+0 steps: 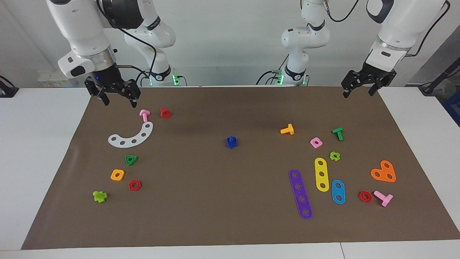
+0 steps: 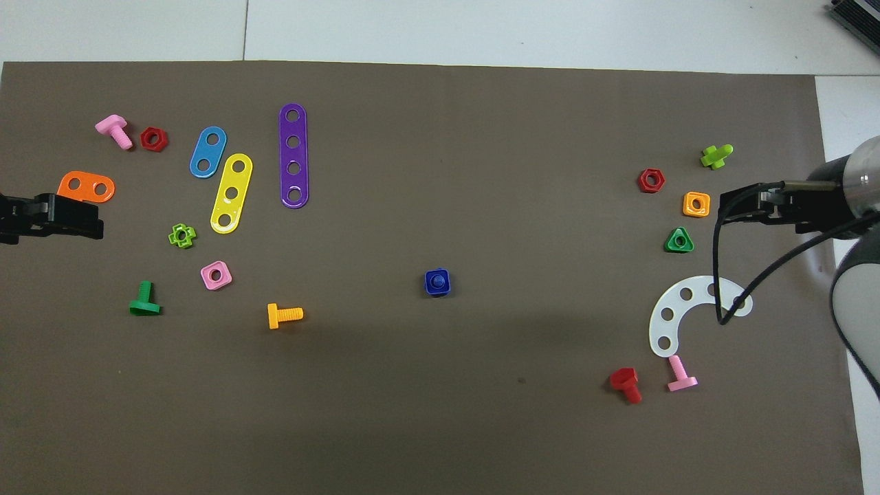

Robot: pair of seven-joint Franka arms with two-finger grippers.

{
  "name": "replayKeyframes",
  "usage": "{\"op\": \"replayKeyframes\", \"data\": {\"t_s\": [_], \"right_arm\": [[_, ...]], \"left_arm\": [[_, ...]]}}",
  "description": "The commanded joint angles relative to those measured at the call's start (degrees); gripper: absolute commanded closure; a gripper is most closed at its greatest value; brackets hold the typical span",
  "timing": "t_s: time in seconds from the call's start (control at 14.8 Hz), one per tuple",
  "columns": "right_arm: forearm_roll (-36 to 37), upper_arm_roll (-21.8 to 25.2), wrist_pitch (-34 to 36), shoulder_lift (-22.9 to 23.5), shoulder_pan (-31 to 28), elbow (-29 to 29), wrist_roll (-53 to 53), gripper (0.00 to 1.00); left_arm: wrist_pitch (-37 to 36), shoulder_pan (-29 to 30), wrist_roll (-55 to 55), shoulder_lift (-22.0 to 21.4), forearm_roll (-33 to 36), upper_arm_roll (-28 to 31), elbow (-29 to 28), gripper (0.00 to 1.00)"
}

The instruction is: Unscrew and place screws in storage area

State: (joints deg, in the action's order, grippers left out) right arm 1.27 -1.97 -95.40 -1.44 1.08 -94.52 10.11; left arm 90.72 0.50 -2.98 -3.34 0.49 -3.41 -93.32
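Overhead view, small blue plastic bolt (image 2: 437, 282): stood in blue square nut (image 2: 438, 289), shaft up.
Right gripper (image 1: 117, 99): raised over mat (image 1: 230, 201), fingers apart.
Left gripper (image 1: 360, 90): likewise.

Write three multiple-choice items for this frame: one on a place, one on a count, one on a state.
1. Where is the blue bolt and nut?
A. mid-mat, alone
B. on the white curved strip
C. in the right gripper

2. How many straight holed strips lie on the mat?
A. one
B. three
C. five

3. What does the left gripper hold?
A. a pink bolt
B. the orange heart plate
C. nothing

Key: 1 A, it stands apart from both clusters. 2 B, purple strip, yellow strip and blue strip. 3 C, its fingers are open over the mat's edge; the right gripper is also open and empty, near the white curved strip.
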Motion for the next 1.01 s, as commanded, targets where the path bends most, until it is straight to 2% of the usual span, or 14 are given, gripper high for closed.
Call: {"op": "replayKeyframes", "data": {"t_s": [0.0,0.2,0.47,0.74,0.94], "right_arm": [[-0.13,-0.40,-0.67,-1.55,-0.38,-1.81,1.05,0.01],[-0.13,-0.40,-0.67,-1.46,-0.29,-1.81,1.23,0.01],[-0.13,-0.40,-0.67,-1.46,-0.38,-1.81,0.79,0.01],[-0.13,-0.40,-0.67,-1.46,-0.73,-1.81,0.53,0.00],[-0.13,-0.40,-0.67,-1.46,-1.08,-1.81,0.88,0.00]], "left_arm": [[0.25,0.12,3.13,-0.27,1.45,0.07,-0.28,0.00],[-0.02,0.12,4.47,-0.35,1.36,-0.01,-0.46,0.00],[0.07,-3.82,2.90,-2.02,1.10,-0.81,-3.53,0.00],[1.56,-11.64,-8.25,-0.71,-2.40,-0.89,-4.77,0.00],[6.55,-17.52,-19.13,2.62,-5.40,-0.81,-4.77,0.00]]}}
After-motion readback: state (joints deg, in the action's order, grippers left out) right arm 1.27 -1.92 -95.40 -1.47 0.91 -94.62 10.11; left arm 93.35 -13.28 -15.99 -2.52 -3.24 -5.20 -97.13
